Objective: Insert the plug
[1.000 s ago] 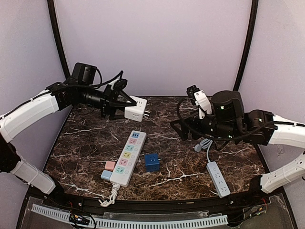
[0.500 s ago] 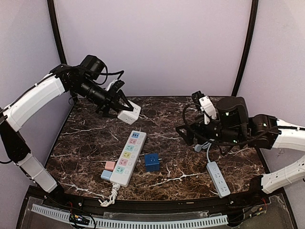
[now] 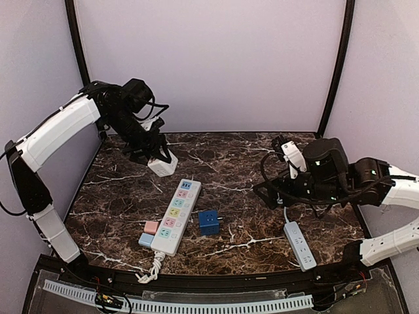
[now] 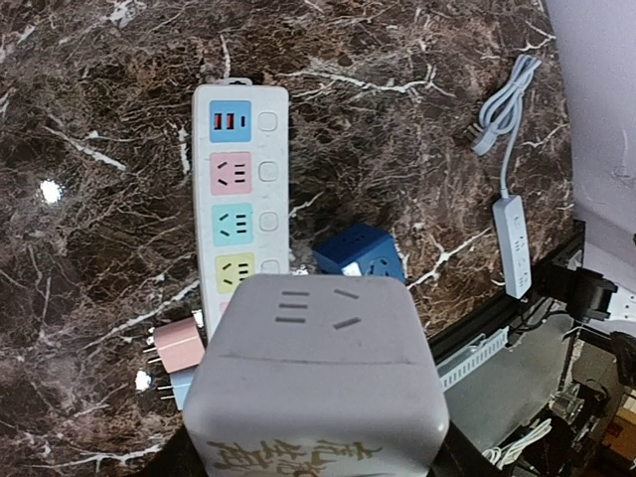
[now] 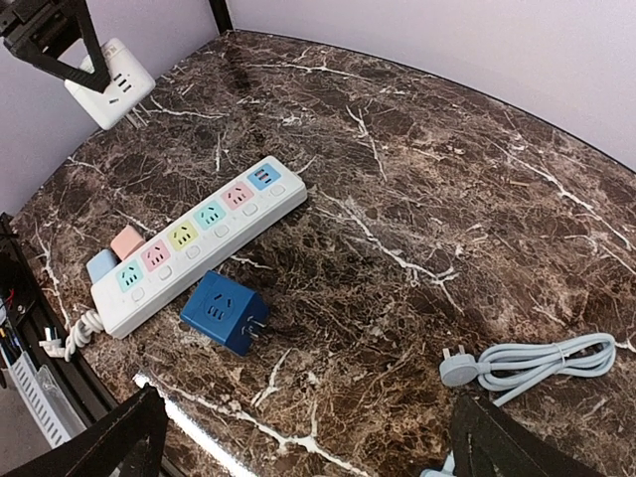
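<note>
A white cube plug (image 3: pixel 162 164) hangs above the table's back left, and my left gripper (image 3: pixel 154 157) is shut on it. In the left wrist view the cube (image 4: pixel 316 378) fills the bottom and hides the fingers. Its prongs point down toward the marble in the right wrist view (image 5: pixel 109 81). Below and ahead lies the white power strip (image 3: pixel 175 216) with coloured sockets (image 4: pixel 238 189). My right gripper (image 5: pixel 313 447) is open and empty, held above the right side of the table (image 3: pixel 265 190).
A blue cube adapter (image 3: pixel 209 222) lies just right of the strip. Pink (image 3: pixel 151 227) and light blue (image 3: pixel 146 239) small plugs lie against the strip's left side. A small grey-white strip (image 3: pixel 300 244) with a coiled cable and plug (image 5: pixel 460 369) lies at the right.
My left arm has swung the white cube left and down, turning its prongs toward the table. My right arm has drawn back to the right, jaws still open.
</note>
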Robot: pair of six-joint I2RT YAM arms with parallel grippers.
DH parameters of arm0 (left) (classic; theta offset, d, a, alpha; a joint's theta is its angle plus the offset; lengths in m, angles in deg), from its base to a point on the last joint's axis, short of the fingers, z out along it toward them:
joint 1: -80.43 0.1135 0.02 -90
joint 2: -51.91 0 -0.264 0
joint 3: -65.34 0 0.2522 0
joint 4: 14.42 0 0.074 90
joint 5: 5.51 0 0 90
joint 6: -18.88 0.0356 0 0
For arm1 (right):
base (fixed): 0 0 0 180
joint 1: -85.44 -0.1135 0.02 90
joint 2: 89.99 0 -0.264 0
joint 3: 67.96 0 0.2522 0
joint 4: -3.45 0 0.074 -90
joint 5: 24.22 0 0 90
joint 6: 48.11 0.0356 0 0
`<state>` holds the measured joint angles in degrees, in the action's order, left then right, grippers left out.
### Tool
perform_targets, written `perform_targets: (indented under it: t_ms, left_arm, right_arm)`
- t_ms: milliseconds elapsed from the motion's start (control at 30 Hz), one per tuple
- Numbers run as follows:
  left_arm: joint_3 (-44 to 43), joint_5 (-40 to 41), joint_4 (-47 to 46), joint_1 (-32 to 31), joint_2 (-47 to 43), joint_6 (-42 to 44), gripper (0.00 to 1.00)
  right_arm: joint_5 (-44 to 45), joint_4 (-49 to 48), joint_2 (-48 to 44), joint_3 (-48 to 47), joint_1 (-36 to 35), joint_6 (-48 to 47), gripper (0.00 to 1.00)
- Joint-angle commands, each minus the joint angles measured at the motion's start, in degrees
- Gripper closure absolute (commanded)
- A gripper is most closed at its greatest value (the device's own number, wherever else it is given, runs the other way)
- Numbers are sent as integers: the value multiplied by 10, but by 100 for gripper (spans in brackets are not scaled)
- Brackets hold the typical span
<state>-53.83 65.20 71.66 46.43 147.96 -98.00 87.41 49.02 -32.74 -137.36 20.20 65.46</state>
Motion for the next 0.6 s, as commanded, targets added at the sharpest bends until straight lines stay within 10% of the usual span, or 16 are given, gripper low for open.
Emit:
perform_targets:
  t_ms: [0,567]
  left_arm:
    - [-35,76,40,-13,20,42,99]
    - [-115,122,65,-17,185,103,99]
  right_arm:
    - [-19,38,-19,-18,3,5,1]
    - [15,64,-8,-3,4,45,1]
